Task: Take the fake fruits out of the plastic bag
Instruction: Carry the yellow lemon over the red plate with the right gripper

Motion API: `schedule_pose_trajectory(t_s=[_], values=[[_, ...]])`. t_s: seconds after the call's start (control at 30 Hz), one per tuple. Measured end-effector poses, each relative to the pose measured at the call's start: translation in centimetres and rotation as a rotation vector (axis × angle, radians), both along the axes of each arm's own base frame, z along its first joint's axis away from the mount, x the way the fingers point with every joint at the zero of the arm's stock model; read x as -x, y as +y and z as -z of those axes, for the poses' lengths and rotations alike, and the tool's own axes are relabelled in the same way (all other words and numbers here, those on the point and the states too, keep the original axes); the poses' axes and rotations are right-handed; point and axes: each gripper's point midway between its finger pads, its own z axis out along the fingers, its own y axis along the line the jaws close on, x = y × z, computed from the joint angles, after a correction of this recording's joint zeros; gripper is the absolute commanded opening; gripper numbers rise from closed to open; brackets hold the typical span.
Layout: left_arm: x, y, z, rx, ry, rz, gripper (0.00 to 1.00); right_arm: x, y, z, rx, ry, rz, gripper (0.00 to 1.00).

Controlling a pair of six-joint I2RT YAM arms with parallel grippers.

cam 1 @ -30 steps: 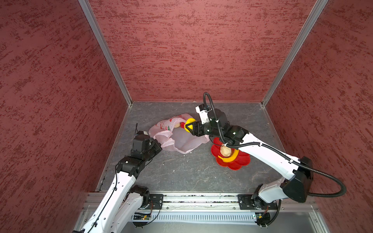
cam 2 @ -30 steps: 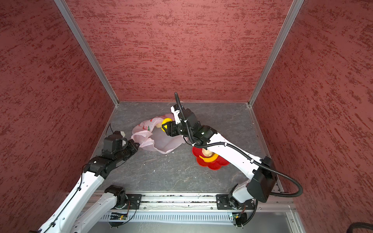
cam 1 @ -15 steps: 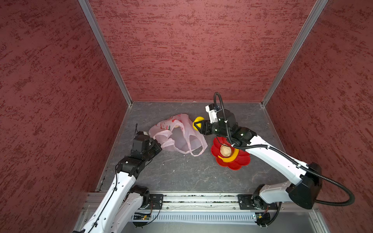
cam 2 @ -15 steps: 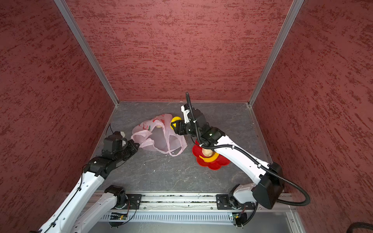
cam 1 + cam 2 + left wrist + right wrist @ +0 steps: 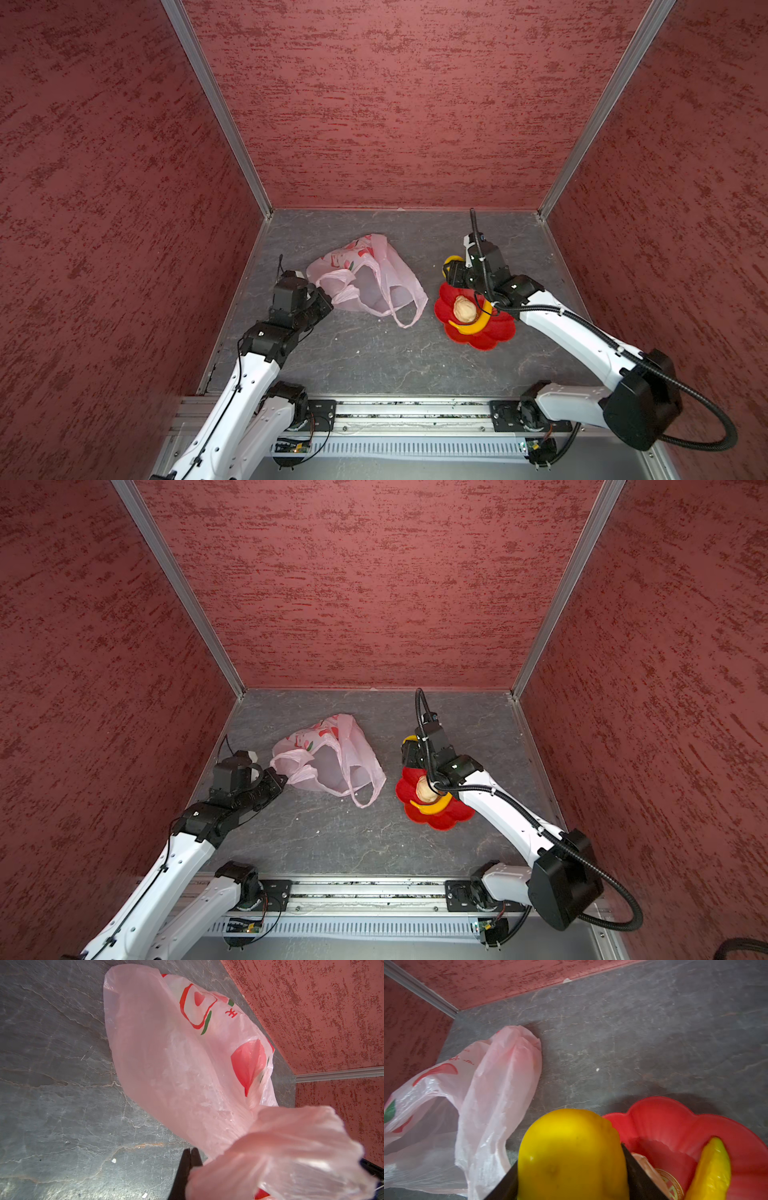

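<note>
nearby, red dish [image 5: 496, 334] holds banana [image 5: 468, 328] and beige ball [image 5: 464, 308], plastic bag [image 5: 376, 280] apart.

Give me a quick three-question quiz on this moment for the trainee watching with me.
1. True or false: the left gripper is shut on the plastic bag.
2. What does the right gripper hold? A) a green apple B) a yellow round fruit C) nothing
3. How many fruits lie in the red dish?

Key
1. True; it pinches the bunched plastic at the bag's edge.
2. B.
3. Two: a banana and a beige lumpy ball.
</note>
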Motion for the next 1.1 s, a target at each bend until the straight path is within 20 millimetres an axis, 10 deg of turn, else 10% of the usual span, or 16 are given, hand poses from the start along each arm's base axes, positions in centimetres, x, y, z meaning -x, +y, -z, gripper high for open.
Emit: schedule_pose_trajectory(t_s=[0.43,1.1], values=[[-0.3,0.1,1.1,-0.016,0.041,0.005,0.00,0.3,-6.2,4.3,0.053,0.092,0.175,0.41],[-0.6,-0.1,0.9,-0.009,0.032,0.010,0.00,0.7,-7.8,8.0,0.096,0.189,0.215,0.42]])
